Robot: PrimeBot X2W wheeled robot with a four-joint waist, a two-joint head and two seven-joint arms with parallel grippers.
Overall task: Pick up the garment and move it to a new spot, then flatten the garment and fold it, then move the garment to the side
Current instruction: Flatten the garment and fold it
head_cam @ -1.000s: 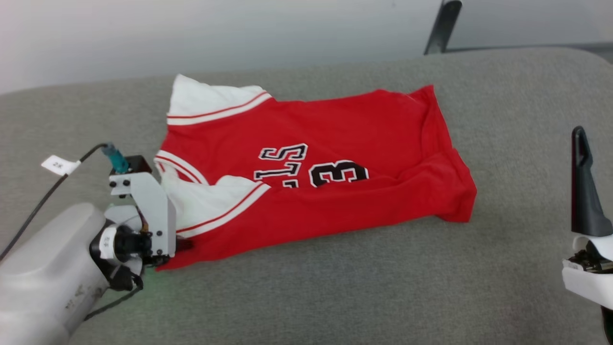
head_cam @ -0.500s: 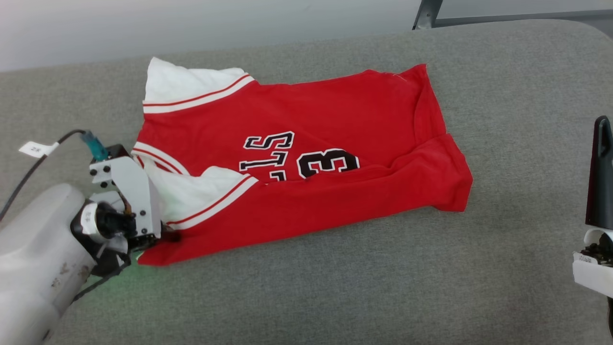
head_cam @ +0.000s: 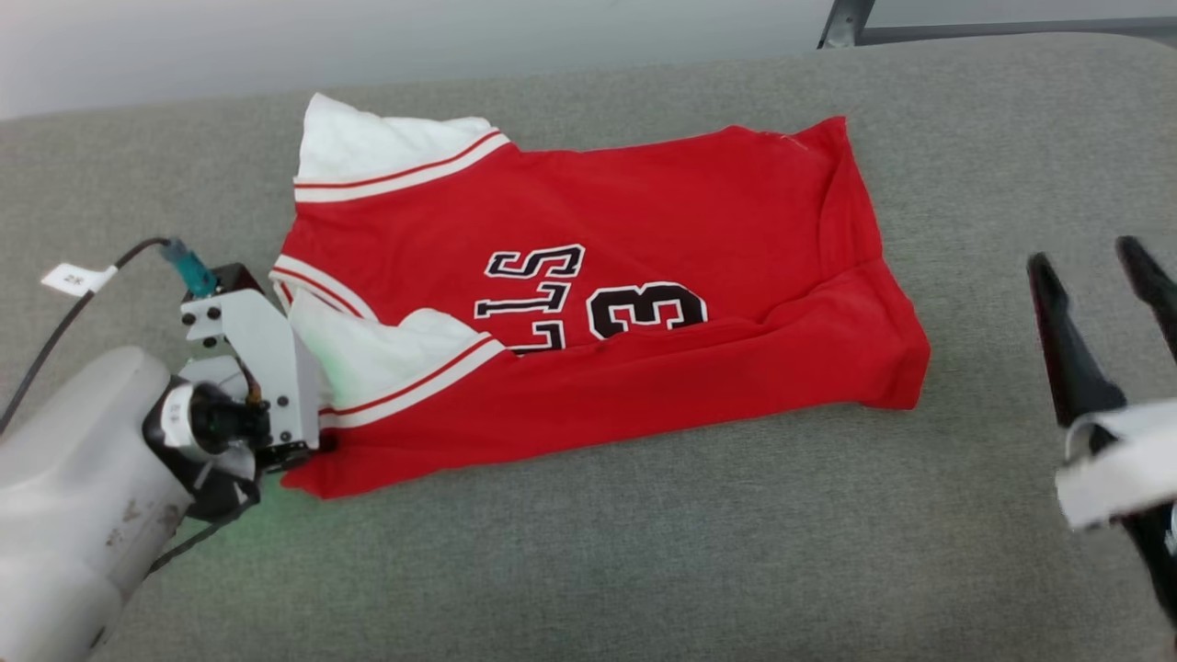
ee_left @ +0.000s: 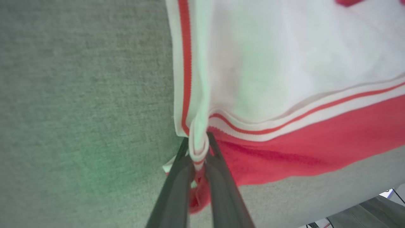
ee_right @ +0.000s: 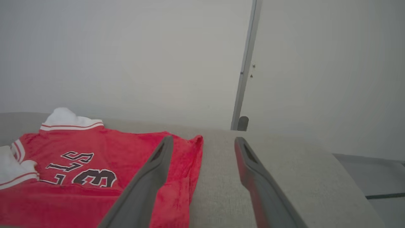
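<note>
**Now one corner is pinched, and the long shirt runs off to the right**

The garment [head_cam: 598, 303] lies in the middle of the grey cushion [head_cam: 588, 570]. It is a long shape, and its long way runs from the cushion's left side to the cushion's right side. The sleeve end points to the cushion's left and the bottom end points to the cushion's right. The long edge nearest the cushion's front is folded up over part of the black letters and number.

The left gripper [ee_left: 198, 155] sits low at the left front of the cushion. Its two fingers are pressed together. They pinch a little bunch of cloth where the white sleeve [ee_left: 284, 63] meets the red front corner. So the whole garment lies to one side of this pinch and stretches away toward the cushion's right.

The right gripper [head_cam: 1083, 253] hangs over the cushion's right side. Its fingers are spread wide and hold nothing. It is near the garment's bottom end but not touching it, and bare cushion shows between them.

I think this matters most for the next move. The left arm has only one end. If it lifts or pulls alone, the long rest will likely trail and bunch up. The bottom end is much nearer to the right arm, so that arm looks like the one to take it. I cannot tell which corner it should grab.
</note>
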